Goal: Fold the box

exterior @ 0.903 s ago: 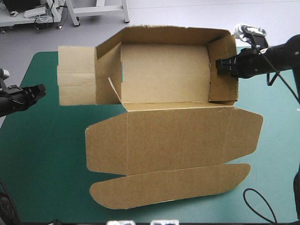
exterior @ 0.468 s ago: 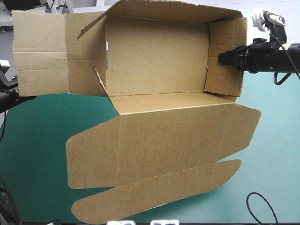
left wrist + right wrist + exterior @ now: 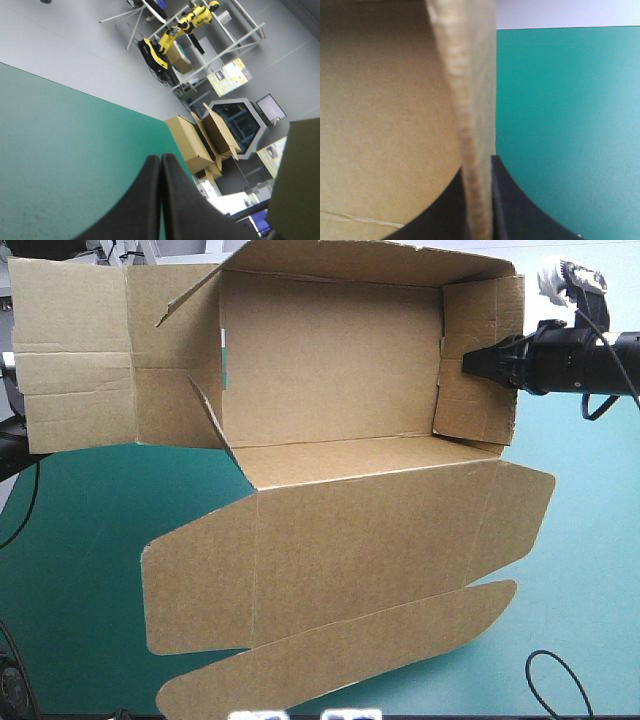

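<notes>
The brown box is an open tray tilted up off the table, walls raised. Its lid and tuck flap hang toward the table's front. An unfolded side flap sticks out to the left. My right gripper is shut on the box's right end wall. In the right wrist view the wall's edge runs between the fingers of that gripper. My left gripper is shut with nothing in it, over bare cover; a corner of the box shows beside it. In the high view the flap hides it.
The teal-green cover shows to the right of the box and at the front left. The table's far edge lies behind the raised box.
The right gripper has lifted and tilted the box up toward the camera. The left side flap rose with it and now covers the left gripper, which has also risen at the table's left.
</notes>
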Controlling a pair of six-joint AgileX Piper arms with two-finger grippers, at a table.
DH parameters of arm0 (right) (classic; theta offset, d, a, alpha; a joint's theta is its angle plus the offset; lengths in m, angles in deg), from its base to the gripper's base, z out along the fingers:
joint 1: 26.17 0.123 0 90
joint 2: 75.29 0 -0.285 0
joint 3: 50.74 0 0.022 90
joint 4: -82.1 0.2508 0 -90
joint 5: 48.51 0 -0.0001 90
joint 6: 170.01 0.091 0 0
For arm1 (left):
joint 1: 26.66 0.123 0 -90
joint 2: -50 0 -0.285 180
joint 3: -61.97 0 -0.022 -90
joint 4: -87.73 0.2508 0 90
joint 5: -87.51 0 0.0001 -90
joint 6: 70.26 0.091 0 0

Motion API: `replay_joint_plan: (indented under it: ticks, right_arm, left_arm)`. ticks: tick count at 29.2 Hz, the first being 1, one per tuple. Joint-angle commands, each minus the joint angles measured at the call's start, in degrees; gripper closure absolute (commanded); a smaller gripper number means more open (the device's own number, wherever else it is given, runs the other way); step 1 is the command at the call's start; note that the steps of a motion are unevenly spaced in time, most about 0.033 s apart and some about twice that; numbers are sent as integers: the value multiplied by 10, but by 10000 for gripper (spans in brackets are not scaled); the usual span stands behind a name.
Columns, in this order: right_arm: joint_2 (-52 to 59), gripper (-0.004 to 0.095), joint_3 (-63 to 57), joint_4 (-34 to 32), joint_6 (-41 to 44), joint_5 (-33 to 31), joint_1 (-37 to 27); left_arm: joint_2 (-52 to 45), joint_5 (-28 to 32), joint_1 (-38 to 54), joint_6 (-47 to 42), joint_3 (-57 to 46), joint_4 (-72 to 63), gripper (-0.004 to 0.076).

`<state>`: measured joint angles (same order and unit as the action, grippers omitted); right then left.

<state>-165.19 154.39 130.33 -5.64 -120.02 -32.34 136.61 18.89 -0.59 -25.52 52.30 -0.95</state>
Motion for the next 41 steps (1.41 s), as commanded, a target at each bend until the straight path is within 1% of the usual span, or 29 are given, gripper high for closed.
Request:
replay_joint_plan:
  ticks: [1,7,12,27,37,41]
  right_arm:
    - [18,925,15,36,-1,5,-1]
    - [2,925,15,35,-3,4,-1]
    - [-10,925,14,25,-6,4,-1]
    - [-49,924,12,11,-21,18,-1]
    - [-60,924,12,10,-26,19,1]
    - [-60,924,12,-19,-26,35,23]
  left_arm:
    - [-32,-57,-32,-8,15,-55,733]
    - [-48,-57,-74,-19,24,-80,733]
    - [-56,-57,-91,-25,44,-81,733]
    - [-82,-54,-146,-34,52,-78,733]
    - [-108,-54,-154,-46,55,-23,733]
    - [-111,-54,-170,-46,55,-23,733]
